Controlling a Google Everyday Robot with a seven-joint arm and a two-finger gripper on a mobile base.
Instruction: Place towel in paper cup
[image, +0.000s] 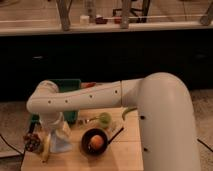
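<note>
wood, cup and wrist: getting the towel properly down into the cup

wood comes first: the pale wooden table (125, 155) fills the bottom of the frame. at its lower left edge lie a long yellow banana (46, 150) and a bunch of dark reddish grapes (32, 142). just right of them is the pale blue-grey towel. the gripper (56, 131) hangs straight down over the towel at lower left, right against it. the wrist hides the claw, so i cannot tell how wide it stands or whether it has hold of anything.

right of the towel, near but apart, sits a small round black pan (84, 145) with an orange fruit (96, 143) inside, and its thin black handle sticks out on the right. a little further back is a small green cup (104, 119), and behind that a green plastic bin (70, 87). the thick white arm (100, 97) sweeps across from the right. at the top of the frame runs a long light counter (125, 27).

judging from this, the step still to come is the drop into the cup. to do it well, the cloth should go deep enough that no corner drapes over the rim. the lift should be straight up, so a snagged fold cannot tip the light cup toward the pan.
</note>
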